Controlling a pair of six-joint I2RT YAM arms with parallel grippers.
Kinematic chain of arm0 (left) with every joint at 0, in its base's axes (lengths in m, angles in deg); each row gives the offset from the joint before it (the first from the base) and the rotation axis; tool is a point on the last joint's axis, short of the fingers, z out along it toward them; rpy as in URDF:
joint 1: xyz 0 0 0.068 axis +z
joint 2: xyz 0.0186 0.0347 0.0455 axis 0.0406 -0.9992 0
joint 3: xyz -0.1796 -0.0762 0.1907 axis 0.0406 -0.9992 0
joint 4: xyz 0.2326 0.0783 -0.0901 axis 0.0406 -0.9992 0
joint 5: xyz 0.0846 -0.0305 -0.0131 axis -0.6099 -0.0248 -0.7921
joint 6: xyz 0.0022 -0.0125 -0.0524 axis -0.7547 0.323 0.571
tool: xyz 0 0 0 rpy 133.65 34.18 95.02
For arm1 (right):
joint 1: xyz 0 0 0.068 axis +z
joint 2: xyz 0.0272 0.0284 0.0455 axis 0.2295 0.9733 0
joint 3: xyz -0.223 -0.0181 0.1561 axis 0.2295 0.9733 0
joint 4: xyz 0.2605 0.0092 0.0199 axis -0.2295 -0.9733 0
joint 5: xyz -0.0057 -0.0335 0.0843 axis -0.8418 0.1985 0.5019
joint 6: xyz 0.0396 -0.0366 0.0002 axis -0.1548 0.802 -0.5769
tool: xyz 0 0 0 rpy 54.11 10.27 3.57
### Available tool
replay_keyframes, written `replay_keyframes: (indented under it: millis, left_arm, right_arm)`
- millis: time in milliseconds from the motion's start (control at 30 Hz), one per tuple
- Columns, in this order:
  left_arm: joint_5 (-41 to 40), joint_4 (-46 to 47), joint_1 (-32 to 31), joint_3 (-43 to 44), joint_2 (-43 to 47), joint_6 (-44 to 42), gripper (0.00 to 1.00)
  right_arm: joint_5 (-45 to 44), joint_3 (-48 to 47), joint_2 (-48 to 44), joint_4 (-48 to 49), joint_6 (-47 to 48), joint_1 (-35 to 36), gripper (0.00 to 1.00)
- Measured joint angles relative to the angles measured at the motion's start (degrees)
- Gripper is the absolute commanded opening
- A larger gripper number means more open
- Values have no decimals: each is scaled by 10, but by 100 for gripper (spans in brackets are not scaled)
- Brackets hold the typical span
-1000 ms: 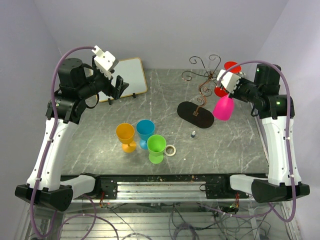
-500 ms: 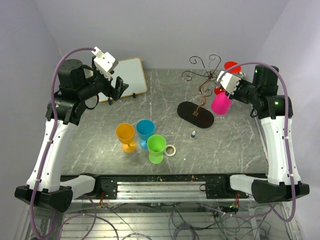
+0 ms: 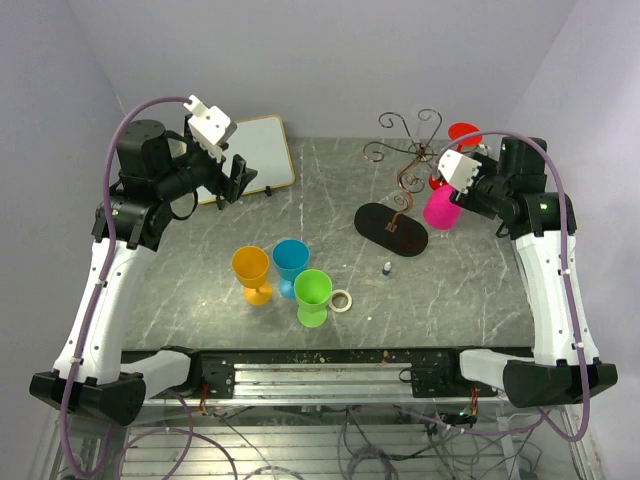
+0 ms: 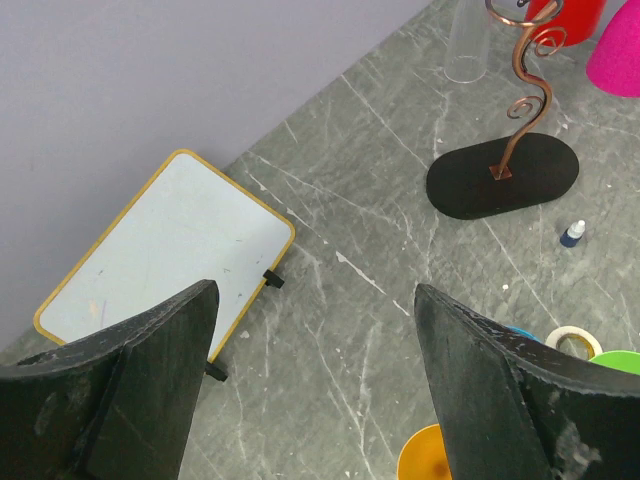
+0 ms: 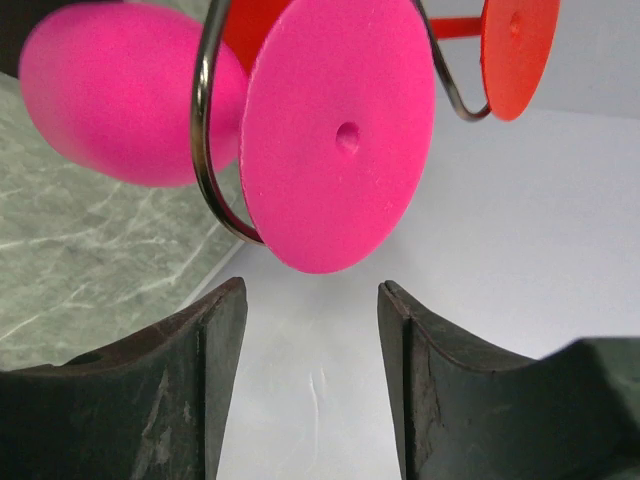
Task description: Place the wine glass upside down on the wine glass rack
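A pink wine glass (image 3: 440, 208) hangs upside down on the wine glass rack (image 3: 407, 182), a thin wire stand on a black oval base (image 4: 503, 176). In the right wrist view a wire hook (image 5: 205, 150) curls round the stem behind its round foot (image 5: 340, 130), with the bowl (image 5: 110, 100) beyond. My right gripper (image 5: 312, 300) is open just behind the foot, with nothing between its fingers; from above it (image 3: 450, 183) sits beside the glass. My left gripper (image 3: 238, 175) hovers open and empty over the table's left rear.
A red glass (image 3: 463, 133) also hangs on the rack. Orange (image 3: 250, 270), blue (image 3: 290, 260) and green (image 3: 312, 295) glasses stand near the front centre with a tape roll (image 3: 341, 300). A small bottle (image 3: 386, 268) and a whiteboard (image 3: 255, 155) lie on the table.
My right gripper has opened and let go of the pink glass, drawing back a little. The glass swung up and left to hang on the hook. The left arm is still.
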Motion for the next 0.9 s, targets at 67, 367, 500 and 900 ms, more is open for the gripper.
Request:
replay_keyframes:
  millis: [67,367,500,900]
  left_arm:
    - [0,0,0,-2,0,0,90]
    - [2,0,1,-8,0,-1,90]
    - [4,0,1,-17,2,-5,90]
    - [127,-76,-5,-62,0,-101,84]
  right_arm:
    - [-16,9,0,6,-1,0,60]
    - [-60,30,-1,19,-18,-3,70]
    - [-48,21,-7,15,-38,-9,74]
    - [22,-58,-26,12,-111,-21,85]
